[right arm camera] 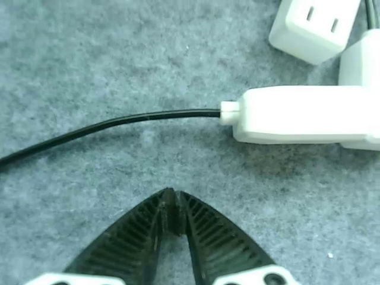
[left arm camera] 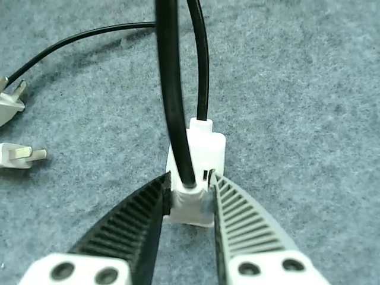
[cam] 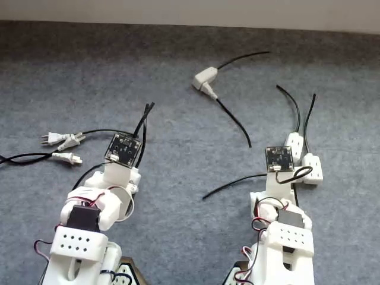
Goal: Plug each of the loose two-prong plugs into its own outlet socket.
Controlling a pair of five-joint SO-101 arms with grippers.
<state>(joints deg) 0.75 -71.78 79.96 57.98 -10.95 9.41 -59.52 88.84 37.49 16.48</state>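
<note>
the left gripper [left arm camera: 190, 179] clenched a plug [left arm camera: 191, 211], likely to seat it in its socket [left arm camera: 209, 148]. the right gripper [right arm camera: 174, 211] was closed, empty.

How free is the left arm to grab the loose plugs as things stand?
Probably not yet. The left gripper is shut on a white plug with one cord. The other plugs lie close by on open carpet, nothing between, so once it lets go they look reachable.
</note>
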